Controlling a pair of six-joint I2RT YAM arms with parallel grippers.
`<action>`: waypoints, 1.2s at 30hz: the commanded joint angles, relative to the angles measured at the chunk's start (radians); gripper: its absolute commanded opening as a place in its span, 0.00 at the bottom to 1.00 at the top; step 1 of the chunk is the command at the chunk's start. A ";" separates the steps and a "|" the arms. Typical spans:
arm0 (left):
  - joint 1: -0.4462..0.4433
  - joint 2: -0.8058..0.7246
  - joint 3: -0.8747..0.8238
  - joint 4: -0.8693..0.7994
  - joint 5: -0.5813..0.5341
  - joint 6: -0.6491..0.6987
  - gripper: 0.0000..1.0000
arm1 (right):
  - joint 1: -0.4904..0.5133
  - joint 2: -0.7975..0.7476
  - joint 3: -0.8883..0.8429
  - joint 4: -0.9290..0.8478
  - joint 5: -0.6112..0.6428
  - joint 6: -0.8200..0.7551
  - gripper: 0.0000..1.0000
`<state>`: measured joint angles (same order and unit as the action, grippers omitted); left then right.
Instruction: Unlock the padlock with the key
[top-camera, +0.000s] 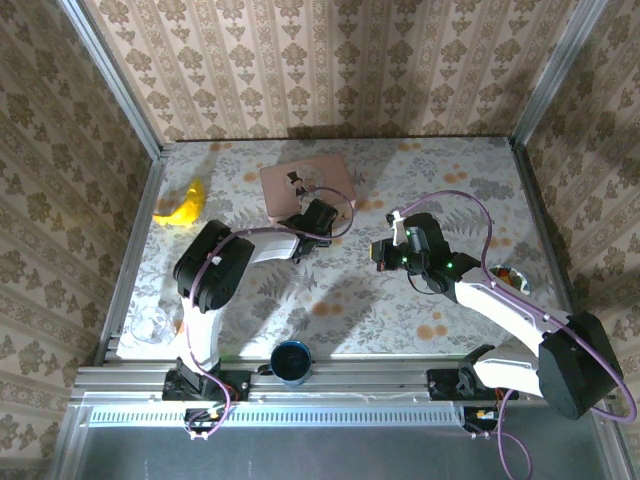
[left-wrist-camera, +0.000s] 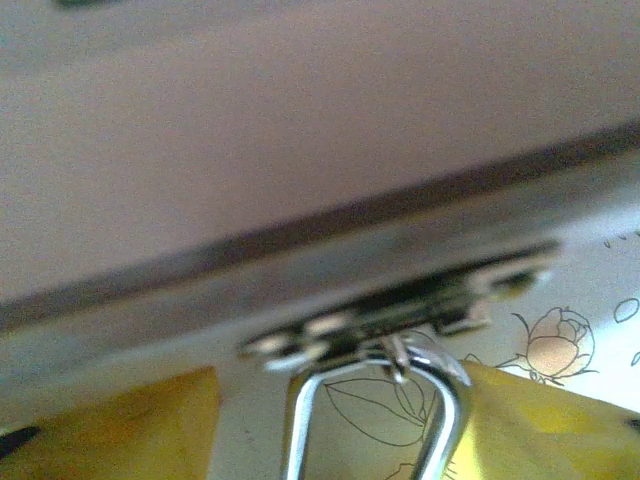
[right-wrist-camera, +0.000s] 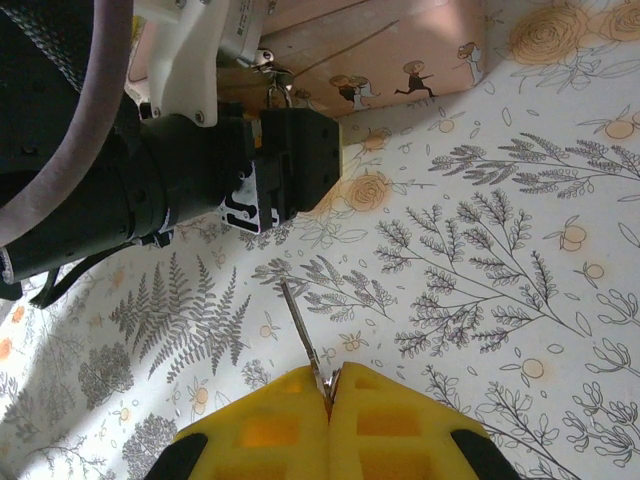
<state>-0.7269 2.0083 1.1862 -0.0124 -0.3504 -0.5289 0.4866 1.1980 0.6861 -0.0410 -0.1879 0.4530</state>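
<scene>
The padlock hangs by its thin silver shackle from the hasp on the side of the pink box. Its body is cut off below the left wrist view. My left gripper straddles the shackle with a yellow finger on either side. The right finger lies against the shackle and the left one stands off it. My right gripper is shut on the key, whose blade points toward the left gripper and the padlock. From above, the right gripper hovers a short way right of the left gripper.
A yellow banana lies at the left wall. A dark blue cup stands at the near edge between the arm bases. A small bowl sits at the right, partly under the right arm. Purple cables loop over both arms.
</scene>
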 joint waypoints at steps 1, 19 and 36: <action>0.002 0.014 0.018 0.005 0.017 0.012 0.56 | -0.006 -0.011 -0.010 0.033 -0.013 0.016 0.00; 0.006 -0.007 0.016 -0.023 0.088 0.024 0.01 | -0.008 -0.010 -0.020 0.032 -0.016 0.026 0.00; -0.014 -0.172 -0.115 0.005 0.373 -0.075 0.00 | -0.006 -0.017 -0.198 0.172 -0.013 0.104 0.00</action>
<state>-0.7231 1.8908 1.0790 -0.0250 -0.0719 -0.5472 0.4820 1.1980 0.5140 0.0765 -0.1940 0.5339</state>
